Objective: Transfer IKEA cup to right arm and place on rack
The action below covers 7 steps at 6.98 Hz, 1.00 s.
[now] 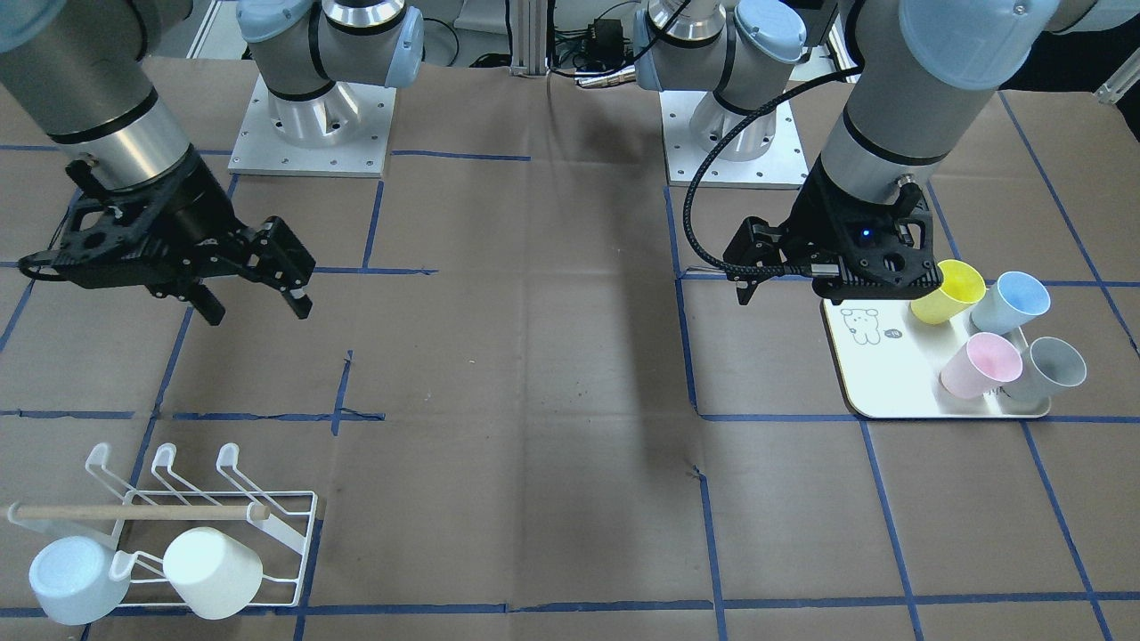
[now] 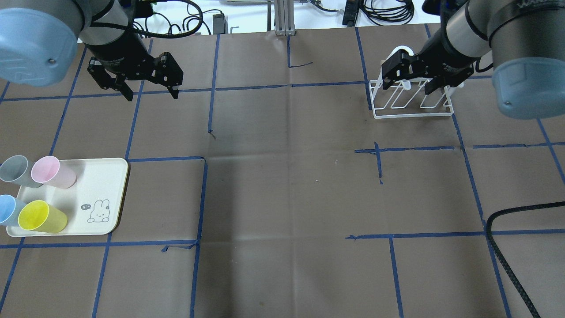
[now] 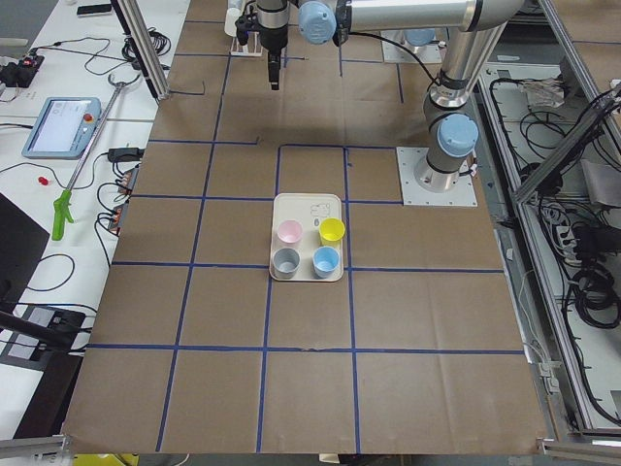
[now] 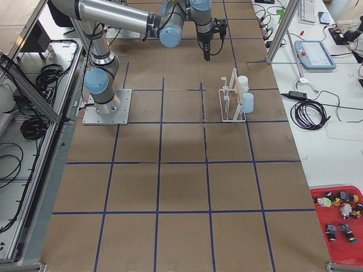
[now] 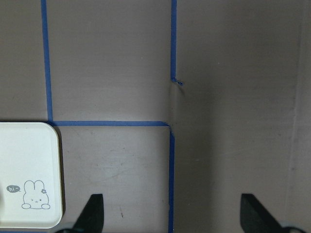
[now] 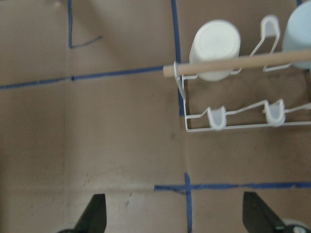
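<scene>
Four cups stand upright on a cream tray [image 1: 882, 383]: yellow [image 1: 948, 292], blue [image 1: 1011, 303], pink [image 1: 980, 367] and grey [image 1: 1051, 369]. My left gripper [image 1: 753, 276] hangs open and empty above the table beside the tray's bunny corner; in its wrist view the gripper [image 5: 170, 213] shows only the tray's edge [image 5: 29, 170]. My right gripper [image 1: 258, 312] is open and empty, raised above the table near the white wire rack [image 1: 223, 499]. The rack holds a white cup [image 1: 214, 572] and a pale-blue cup [image 1: 71, 580], both also in the right wrist view [image 6: 216, 48].
The table is covered with brown paper and a blue tape grid. A wooden dowel [image 1: 134, 512] crosses the rack. A black cable [image 2: 507, 247] hangs over the table at the robot's right. The two arm bases [image 1: 312, 125] stand at the table's robot side.
</scene>
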Each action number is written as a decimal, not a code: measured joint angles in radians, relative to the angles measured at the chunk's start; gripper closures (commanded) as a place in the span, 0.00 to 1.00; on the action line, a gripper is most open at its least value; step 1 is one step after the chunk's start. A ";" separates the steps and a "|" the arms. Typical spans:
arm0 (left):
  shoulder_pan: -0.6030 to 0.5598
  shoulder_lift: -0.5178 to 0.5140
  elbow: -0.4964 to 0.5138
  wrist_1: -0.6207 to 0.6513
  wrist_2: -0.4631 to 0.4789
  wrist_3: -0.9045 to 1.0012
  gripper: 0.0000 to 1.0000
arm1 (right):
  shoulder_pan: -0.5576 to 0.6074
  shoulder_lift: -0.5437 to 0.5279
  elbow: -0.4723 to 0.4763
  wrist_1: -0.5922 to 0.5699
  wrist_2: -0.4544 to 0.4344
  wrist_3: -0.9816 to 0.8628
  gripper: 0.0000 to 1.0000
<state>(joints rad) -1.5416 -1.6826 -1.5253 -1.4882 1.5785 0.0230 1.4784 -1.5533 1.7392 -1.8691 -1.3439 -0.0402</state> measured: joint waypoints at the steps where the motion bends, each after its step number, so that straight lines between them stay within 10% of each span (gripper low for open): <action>1: 0.000 0.000 0.000 0.000 0.000 0.000 0.01 | 0.035 -0.001 -0.030 0.141 -0.024 -0.001 0.00; 7: 0.000 0.003 0.011 -0.003 0.004 0.000 0.01 | 0.111 -0.113 -0.099 0.317 -0.256 0.043 0.00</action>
<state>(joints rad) -1.5416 -1.6793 -1.5143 -1.4912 1.5826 0.0230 1.5893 -1.6661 1.6405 -1.5524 -1.5997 0.0030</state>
